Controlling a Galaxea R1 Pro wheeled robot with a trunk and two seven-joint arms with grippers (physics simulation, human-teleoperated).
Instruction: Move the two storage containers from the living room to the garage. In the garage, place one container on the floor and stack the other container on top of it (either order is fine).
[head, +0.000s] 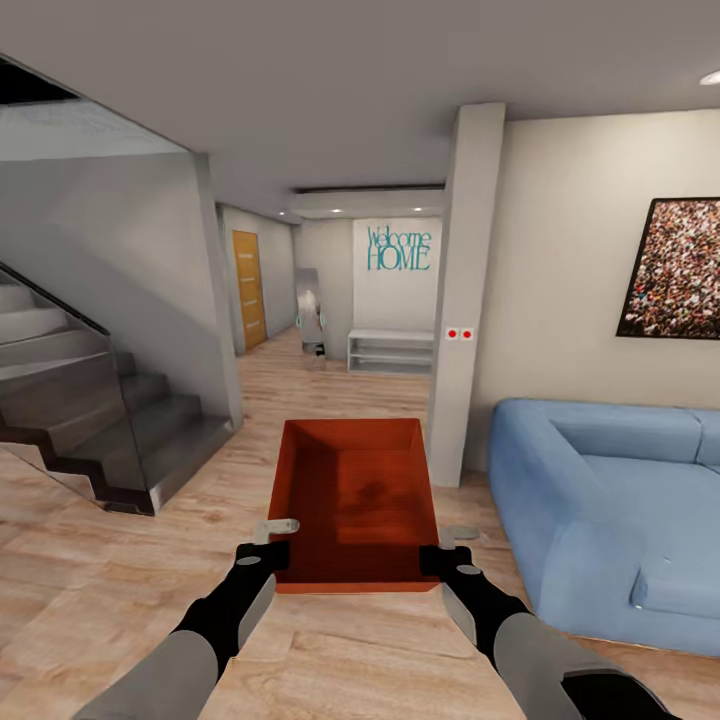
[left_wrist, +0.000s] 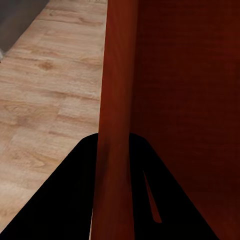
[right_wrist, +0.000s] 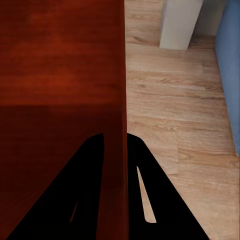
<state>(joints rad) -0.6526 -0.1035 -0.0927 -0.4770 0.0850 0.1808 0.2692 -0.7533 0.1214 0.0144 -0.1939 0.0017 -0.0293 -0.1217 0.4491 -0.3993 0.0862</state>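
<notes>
Both arms carry one storage container (head: 352, 500) above the living room planks: left gripper (head: 262, 553) pinches its left wall, right gripper (head: 448, 556) the right, jaws clamped astride each rim. Stiff, smooth plastic, probably light but slippery, so walls suit.

At the far end of the hallway, teal lettering (head: 399, 248) reads "Welcome HOME" in two lines: "Welcome" in a looping script above, "HOME" in tall thin capitals below. It stands on the white far wall (head: 398, 300), above a low white open shelf unit (head: 391, 351) that sits against that wall. No other words, numbers, labels or brand marks can be read. The dark-framed speckled picture (head: 676, 268) on the right wall carries no legible writing. The orange-red plastic storage bin (head: 355, 495) near the camera has plain, unmarked walls in the head view and in both wrist views.
</notes>
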